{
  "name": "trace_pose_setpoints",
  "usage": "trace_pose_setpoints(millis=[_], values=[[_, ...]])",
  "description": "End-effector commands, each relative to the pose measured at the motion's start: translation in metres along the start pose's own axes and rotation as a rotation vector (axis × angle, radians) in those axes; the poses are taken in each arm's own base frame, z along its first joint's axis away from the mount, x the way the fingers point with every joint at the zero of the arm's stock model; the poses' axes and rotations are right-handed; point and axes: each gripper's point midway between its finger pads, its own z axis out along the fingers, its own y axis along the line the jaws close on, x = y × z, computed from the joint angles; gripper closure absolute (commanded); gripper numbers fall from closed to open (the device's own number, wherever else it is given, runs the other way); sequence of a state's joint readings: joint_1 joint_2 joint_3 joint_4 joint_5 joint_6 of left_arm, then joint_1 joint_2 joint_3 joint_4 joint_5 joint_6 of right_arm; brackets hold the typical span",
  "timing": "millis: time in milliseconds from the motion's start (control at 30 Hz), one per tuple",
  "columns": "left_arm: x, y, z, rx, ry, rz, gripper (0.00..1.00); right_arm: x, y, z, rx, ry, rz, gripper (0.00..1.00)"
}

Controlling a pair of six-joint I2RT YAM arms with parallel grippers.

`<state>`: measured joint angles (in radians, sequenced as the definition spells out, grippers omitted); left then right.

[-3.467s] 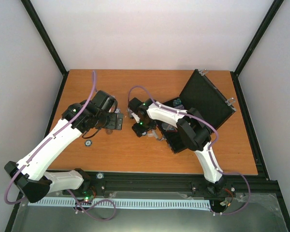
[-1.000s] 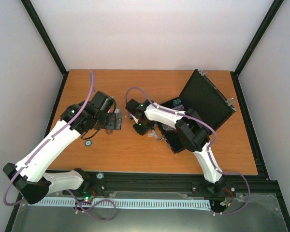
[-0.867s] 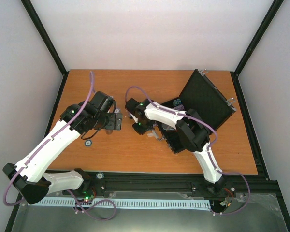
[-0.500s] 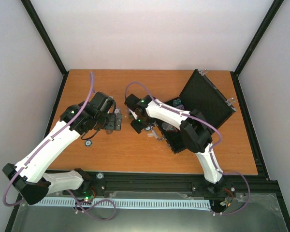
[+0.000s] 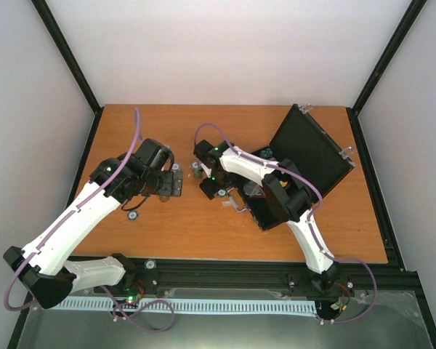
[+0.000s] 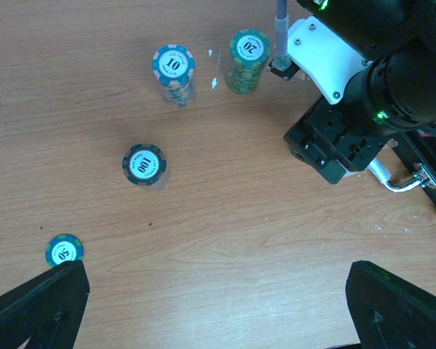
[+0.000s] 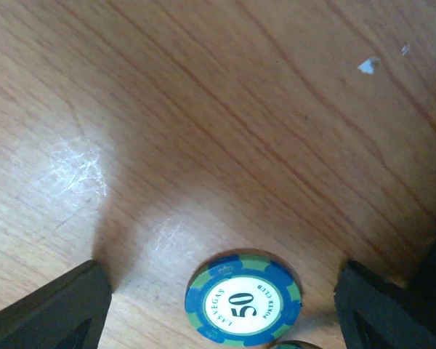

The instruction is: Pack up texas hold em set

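- Right end effector (the one with work in hand): released, jaws wide, with a "50" chip lying flat on the bench between them. Neither finger appears to touch it. Another chip's rim peeks in at its 5 o'clock.
- Judged best: centre over the chip, sink until both fingertips flank its rim, then close slowly. A thin flat chip can skid or flip under a rushed pinch.
- Left end effector: released and empty above bare wood. A lone "50" piece lies to its left, and the "100" pile sits beyond.
- Farther, toward 12 o'clock: the "10" stack and "20" stack, near each other but apart.
- Farthest: the black case, open with its lid raised, at 2 o'clock of the right arm's tip. The chip should be lifted clear of the case wall before it is released.
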<state>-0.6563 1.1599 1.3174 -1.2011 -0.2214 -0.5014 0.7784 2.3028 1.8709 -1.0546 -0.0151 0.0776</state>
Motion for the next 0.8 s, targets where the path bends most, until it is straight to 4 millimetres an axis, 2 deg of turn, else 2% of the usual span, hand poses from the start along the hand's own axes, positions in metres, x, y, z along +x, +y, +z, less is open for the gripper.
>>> trace_pose_setpoints(millis=[0,100,200,233,433,500,667,767], values=[[-0.003,0.003,-0.005,-0.007,-0.019,-0.005,0.0,0.011,0.006,0.014,-0.029,0.047,-0.014,0.14],[-0.003,0.003,-0.003,-0.008,-0.017,-0.004,0.0,0.018,0.007,0.022,-0.037,0.076,-0.014,0.25],[-0.004,0.003,-0.004,-0.012,-0.018,-0.002,0.0,0.024,0.01,0.02,-0.057,0.092,-0.01,0.44],[-0.004,0.004,-0.004,-0.013,-0.019,-0.004,0.0,0.026,0.011,0.019,-0.059,0.094,-0.008,0.48],[-0.001,0.005,-0.003,-0.016,-0.023,-0.013,0.0,0.039,0.007,0.018,-0.043,0.111,-0.013,0.59],[0.0,0.005,-0.002,-0.016,-0.019,-0.013,0.0,0.04,0.008,0.021,-0.046,0.115,-0.011,0.66],[0.0,0.006,-0.001,-0.021,-0.019,-0.012,0.0,0.034,0.011,0.014,-0.061,0.087,-0.008,0.71],[-0.001,0.006,-0.001,-0.021,-0.022,-0.01,0.0,0.026,0.016,-0.001,-0.085,0.044,-0.01,0.73]])
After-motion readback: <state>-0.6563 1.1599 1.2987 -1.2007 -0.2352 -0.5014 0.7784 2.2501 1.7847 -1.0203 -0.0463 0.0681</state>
